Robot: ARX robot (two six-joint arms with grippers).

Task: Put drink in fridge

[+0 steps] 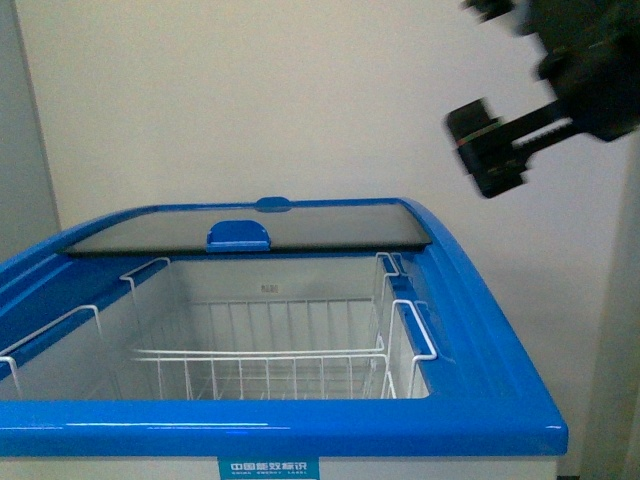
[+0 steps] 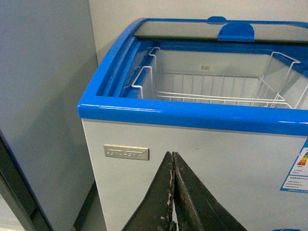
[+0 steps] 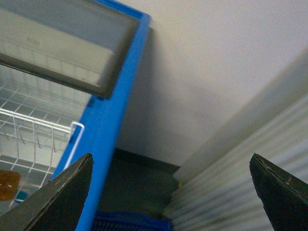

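Note:
The fridge (image 1: 280, 425) stands right in front of me, white with a blue rim. Its glass lid (image 1: 330, 225) is slid to the back, and white wire baskets (image 1: 260, 365) show inside. A small amber-brown shape with a bit of blue (image 3: 8, 184) lies among the basket wires at the edge of the right wrist view. It looks like the drink, mostly cut off. My right gripper (image 3: 171, 166) is open and empty, out beyond the fridge's right rim (image 3: 103, 130); that arm (image 1: 580, 70) is blurred, high at the right. My left gripper (image 2: 172, 155) is shut on nothing, low before the fridge's white front (image 2: 231, 163).
A grey cabinet (image 2: 43, 96) stands close to the fridge's left side. Right of the fridge are a blue lattice crate (image 3: 130, 224) on the floor and a ribbed pale panel (image 3: 240, 192). A plain wall (image 1: 300, 100) rises behind.

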